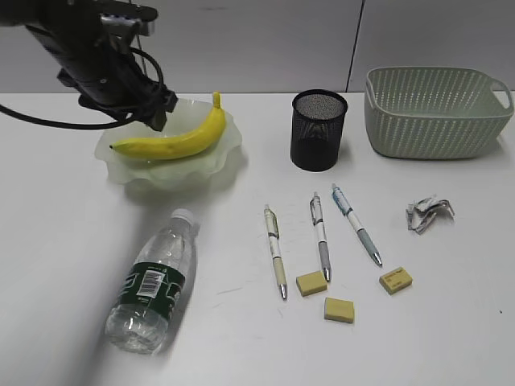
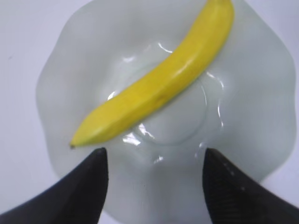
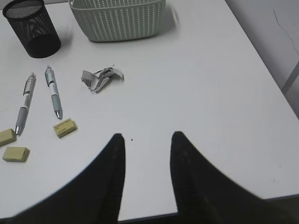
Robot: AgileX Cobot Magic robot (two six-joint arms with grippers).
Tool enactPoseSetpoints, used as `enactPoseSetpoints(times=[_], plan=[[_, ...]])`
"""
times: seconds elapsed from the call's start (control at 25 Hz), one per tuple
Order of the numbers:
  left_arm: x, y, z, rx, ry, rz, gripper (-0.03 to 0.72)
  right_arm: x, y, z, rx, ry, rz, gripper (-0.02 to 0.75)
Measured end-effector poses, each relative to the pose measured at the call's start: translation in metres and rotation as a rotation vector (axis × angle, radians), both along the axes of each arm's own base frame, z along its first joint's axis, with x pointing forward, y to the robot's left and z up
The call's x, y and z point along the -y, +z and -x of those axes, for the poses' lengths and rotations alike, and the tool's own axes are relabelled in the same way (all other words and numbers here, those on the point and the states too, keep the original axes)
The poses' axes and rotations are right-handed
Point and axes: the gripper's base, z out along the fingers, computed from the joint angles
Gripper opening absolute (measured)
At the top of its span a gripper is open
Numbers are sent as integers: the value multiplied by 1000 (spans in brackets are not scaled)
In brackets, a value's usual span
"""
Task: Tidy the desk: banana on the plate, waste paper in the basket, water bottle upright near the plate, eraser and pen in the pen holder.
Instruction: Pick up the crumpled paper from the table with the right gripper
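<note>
Nearest the exterior camera, the water bottle (image 1: 153,281) lies on its side on the white counter (image 1: 72,241), cap pointing toward the plate (image 1: 121,165). Beyond it, the banana (image 1: 173,141) rests in that plate, free of any grip. Over the plate's left rim the left arm reaches in from the upper left, tilted downward, with the left gripper (image 1: 157,112) just above the banana's left half; in its wrist view the jaws stand apart with nothing between them, the banana (image 2: 159,84) lying across the dish beyond the fingers (image 2: 84,186). Three pens (image 1: 320,237) and three erasers (image 1: 311,283) lie in front of the pen holder (image 1: 319,130). Right of them sits the waste paper (image 1: 428,213), in front of the basket (image 1: 434,112). Out of the exterior view, the right gripper (image 3: 147,140) hangs over bare counter near the edge, jaws parted and empty.
</note>
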Motion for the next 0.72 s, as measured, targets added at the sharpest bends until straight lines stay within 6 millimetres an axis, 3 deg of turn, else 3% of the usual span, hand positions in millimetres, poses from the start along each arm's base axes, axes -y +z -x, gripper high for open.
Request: enactPoseSetpoints(times=[0.08, 0.2, 0.32, 0.44, 0.56, 0.72], plan=[[-10, 11, 24, 11, -5, -1, 461, 0, 0, 0, 0, 0, 0, 276], [-33, 37, 79, 65, -11, 20, 435, 0, 0, 0, 0, 0, 0, 276], [-63, 74, 151, 166, -9, 61, 427, 0, 0, 0, 0, 0, 0, 276], [-95, 95, 223, 227, 6, 83, 426, 0, 0, 0, 0, 0, 0, 276], [-124, 104, 289, 313, 23, 118, 426, 0, 0, 0, 0, 0, 0, 276], [-149, 91, 348, 379, 41, 152, 426, 0, 0, 0, 1, 0, 0, 276]])
